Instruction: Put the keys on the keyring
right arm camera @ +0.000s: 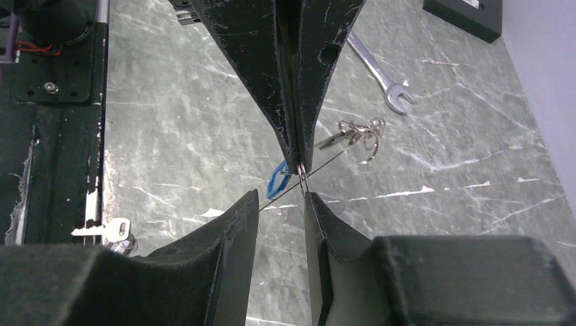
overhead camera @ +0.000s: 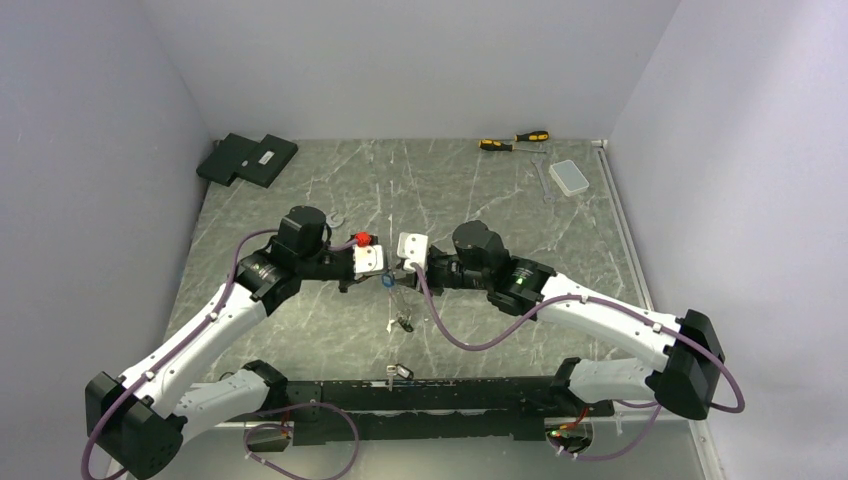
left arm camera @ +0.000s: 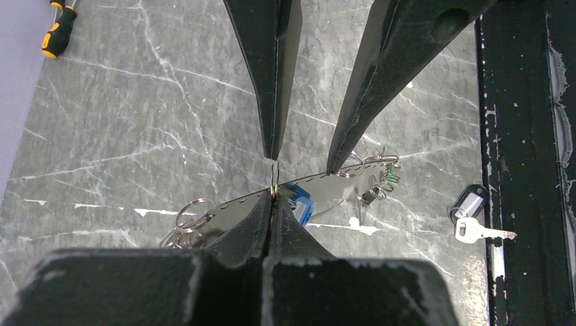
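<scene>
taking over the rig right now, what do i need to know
Left gripper: shut on the keyring, held up between the arms.
Right gripper: open, jaws either side of the wire.
Blue key: hanging at the pinch; threaded or not, cannot tell.
Green key: seems to be among small rings at the far end.
Left to do: check both these keys are on, then put on the loose key from the table.

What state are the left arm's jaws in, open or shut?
Shut: the left gripper shows no gap between its jaws, which pinch the thin keyring wire.
</scene>
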You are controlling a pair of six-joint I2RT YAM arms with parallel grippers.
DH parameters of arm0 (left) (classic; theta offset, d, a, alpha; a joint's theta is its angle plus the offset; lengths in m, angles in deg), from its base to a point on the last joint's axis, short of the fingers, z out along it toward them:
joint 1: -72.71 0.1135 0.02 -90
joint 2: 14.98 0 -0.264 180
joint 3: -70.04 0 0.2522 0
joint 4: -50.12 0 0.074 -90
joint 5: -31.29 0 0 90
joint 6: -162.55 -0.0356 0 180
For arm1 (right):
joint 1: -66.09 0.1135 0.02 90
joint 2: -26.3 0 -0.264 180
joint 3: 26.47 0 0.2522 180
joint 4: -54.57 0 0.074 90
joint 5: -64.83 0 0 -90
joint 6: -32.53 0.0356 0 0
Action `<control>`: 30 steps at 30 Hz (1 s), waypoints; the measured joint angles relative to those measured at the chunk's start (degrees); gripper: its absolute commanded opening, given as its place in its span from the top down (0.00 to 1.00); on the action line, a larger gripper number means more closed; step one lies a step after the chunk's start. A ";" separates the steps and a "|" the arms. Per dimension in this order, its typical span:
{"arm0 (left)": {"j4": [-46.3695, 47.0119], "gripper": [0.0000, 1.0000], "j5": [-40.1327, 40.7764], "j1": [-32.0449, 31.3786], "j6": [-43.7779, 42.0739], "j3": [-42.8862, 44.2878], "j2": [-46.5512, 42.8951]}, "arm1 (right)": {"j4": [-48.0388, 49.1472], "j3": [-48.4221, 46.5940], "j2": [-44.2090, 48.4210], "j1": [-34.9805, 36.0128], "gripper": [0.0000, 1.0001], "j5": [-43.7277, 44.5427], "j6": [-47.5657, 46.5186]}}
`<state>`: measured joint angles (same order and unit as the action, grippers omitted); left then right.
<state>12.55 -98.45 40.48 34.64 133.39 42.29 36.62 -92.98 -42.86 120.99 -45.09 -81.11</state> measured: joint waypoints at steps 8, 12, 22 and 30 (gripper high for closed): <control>0.07 1.00 0.17 0.00 0.48 0.00 0.35 | 1.42 0.02 1.70 0.00 0.65 0.42 -1.55; 0.72 1.00 -0.35 0.00 1.07 0.00 0.35 | 3.89 0.13 1.79 0.00 0.66 0.33 -1.73; 0.87 1.00 -1.42 0.00 1.33 0.00 0.33 | 7.26 0.72 0.37 0.00 0.70 0.09 -1.73; 1.57 1.00 -1.95 0.00 1.60 0.00 -0.02 | 7.37 1.05 -0.79 0.00 0.73 -0.07 -1.73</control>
<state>14.12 -100.40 40.48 36.24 133.39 42.27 43.99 -91.93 -43.65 120.99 -45.16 -82.84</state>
